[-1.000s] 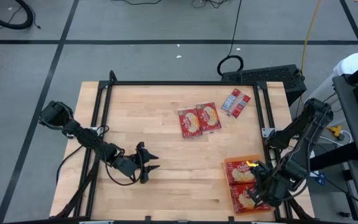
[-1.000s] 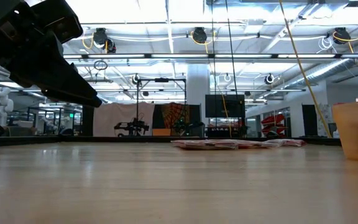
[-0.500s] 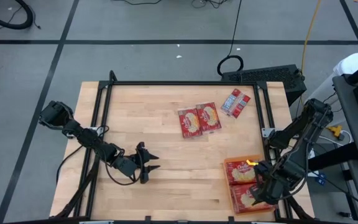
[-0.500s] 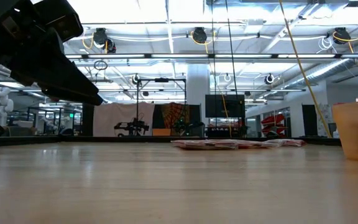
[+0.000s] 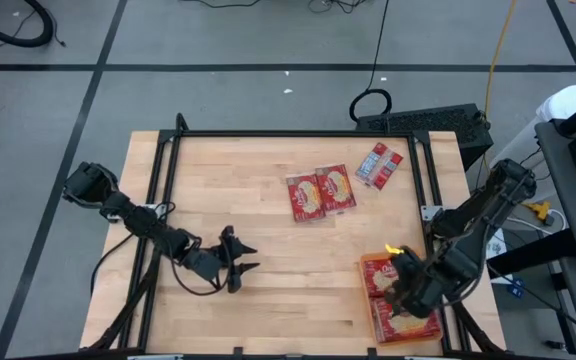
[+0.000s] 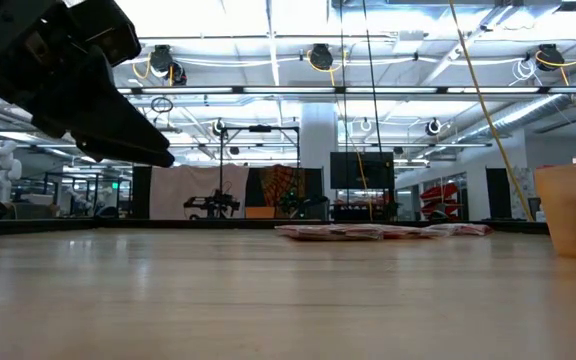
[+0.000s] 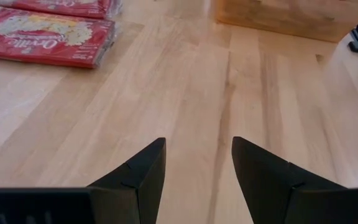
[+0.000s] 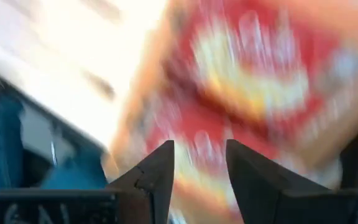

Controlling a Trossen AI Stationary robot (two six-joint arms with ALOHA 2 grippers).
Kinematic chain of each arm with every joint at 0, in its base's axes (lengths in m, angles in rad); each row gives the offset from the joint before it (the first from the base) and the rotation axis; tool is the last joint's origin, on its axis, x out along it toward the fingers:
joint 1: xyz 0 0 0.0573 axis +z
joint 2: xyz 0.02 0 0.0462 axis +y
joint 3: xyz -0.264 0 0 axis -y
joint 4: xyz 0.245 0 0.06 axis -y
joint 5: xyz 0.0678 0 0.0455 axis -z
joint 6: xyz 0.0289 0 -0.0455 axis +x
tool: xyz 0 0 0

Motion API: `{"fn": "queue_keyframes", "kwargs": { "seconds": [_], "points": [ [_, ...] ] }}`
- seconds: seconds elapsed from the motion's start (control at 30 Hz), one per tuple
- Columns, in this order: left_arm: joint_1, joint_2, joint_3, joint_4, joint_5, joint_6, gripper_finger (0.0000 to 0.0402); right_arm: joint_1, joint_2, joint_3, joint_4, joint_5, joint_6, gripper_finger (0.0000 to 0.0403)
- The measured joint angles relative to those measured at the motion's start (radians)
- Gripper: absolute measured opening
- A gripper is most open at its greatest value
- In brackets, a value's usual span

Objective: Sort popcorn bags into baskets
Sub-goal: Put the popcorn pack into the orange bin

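An orange tray (image 5: 367, 264) sits at the table's near right corner with two red popcorn bags (image 5: 388, 278) lying flat in it. My right gripper (image 5: 400, 294) hovers open over those bags; its wrist view shows a blurred red and yellow bag (image 8: 247, 81) beyond the open fingers (image 8: 199, 149). Two more red bags (image 5: 320, 192) lie side by side on the table's far middle, and a red bag with a grey-white panel (image 5: 378, 164) lies beyond them. My left gripper (image 5: 242, 260) is open above the near left of the table, pointing right toward the tray (image 7: 284, 14).
A dark frame (image 5: 288, 134) runs around the table's far and side edges. In the low view the loose bags (image 6: 368, 232) lie flat far off and the tray wall (image 6: 574, 208) stands at the right. Bare wood (image 5: 298, 270) lies between the two grippers.
My right gripper has moved from the tray's near right corner toward the table's left and a little toward the far edge, and now stands over the bags in the tray. Its wrist view is blurred by motion. The bags have stayed where they were.
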Motion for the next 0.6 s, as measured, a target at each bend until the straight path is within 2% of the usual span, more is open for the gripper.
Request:
{"fn": "queue_keyframes", "kwargs": {
  "seconds": [0.2,0.3,0.43,0.6],
  "points": [
    [0.035,0.0,0.0,0.0,-0.001,0.01,0.0186,-0.091,0.01,0.0,0.008,0.379,-0.189,0.0139],
    [0.046,0.0,0.0,0.0,-0.001,0.006,0.0186,-0.141,0.03,-0.017,0.053,0.514,-0.289,0.0139],
    [0.049,0.0,0.0,0.0,-0.001,0.002,0.0186,-0.216,0.054,-0.095,0.241,0.598,-0.451,0.0139],
    [0.053,0.0,0.0,0.001,-0.026,0.013,0.0186,-0.339,0.064,-0.231,0.561,0.604,-0.672,0.0138]
  ]
}}
